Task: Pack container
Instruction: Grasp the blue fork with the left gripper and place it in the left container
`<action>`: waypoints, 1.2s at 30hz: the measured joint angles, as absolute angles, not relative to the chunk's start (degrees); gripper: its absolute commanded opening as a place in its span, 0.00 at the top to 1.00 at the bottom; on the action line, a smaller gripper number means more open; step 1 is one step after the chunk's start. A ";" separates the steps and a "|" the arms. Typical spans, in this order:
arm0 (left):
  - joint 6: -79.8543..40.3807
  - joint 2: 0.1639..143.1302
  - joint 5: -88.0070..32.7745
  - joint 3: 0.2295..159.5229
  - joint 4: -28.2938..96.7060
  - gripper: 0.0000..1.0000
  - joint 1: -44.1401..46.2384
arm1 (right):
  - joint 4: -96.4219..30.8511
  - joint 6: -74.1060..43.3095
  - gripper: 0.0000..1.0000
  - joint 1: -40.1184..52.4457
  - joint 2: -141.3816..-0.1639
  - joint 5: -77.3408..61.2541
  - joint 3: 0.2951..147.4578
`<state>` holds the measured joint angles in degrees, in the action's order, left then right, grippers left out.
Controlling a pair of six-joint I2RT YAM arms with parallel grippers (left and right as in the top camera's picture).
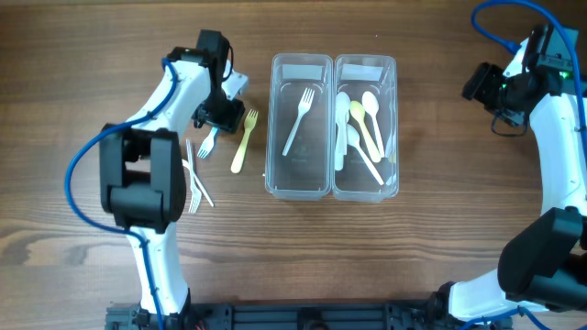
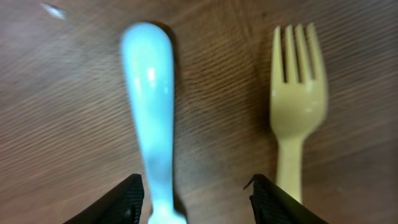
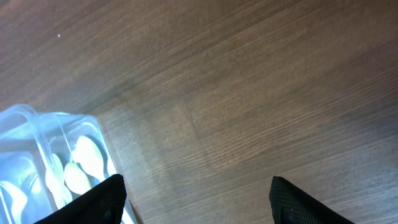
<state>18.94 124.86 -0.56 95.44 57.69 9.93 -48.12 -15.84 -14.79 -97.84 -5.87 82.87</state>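
On the table left of the fork box (image 1: 274,137), the left gripper (image 2: 196,190) hangs half open. It holds nothing. A pale blue fork (image 2: 149,93) lies between its fingers, and a yellow fork (image 2: 297,99) lies just beside. The right gripper (image 3: 196,199) is open and empty too, to the right of the spoon box (image 3: 28,118).

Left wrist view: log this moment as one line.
left tool open over blue fork | yellow fork beside it | right tool open, holding nothing

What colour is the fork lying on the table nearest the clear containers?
The fork is pale yellow, clearest in the left wrist view.
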 measured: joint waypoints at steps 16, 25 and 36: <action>23.16 126.08 -0.45 95.42 55.59 0.63 7.33 | -48.86 -15.84 0.27 -14.79 -97.84 -5.87 82.87; 23.09 127.61 -0.84 95.55 55.70 0.71 7.33 | -48.93 -15.84 0.27 -14.79 -97.84 -5.87 82.87; 16.45 127.63 0.47 97.80 61.21 0.96 7.38 | -49.04 -15.84 0.27 -14.79 -97.84 -5.87 82.87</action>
<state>16.45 127.63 0.47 97.80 61.21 7.38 -49.04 -15.84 -14.79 -97.84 -5.87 82.87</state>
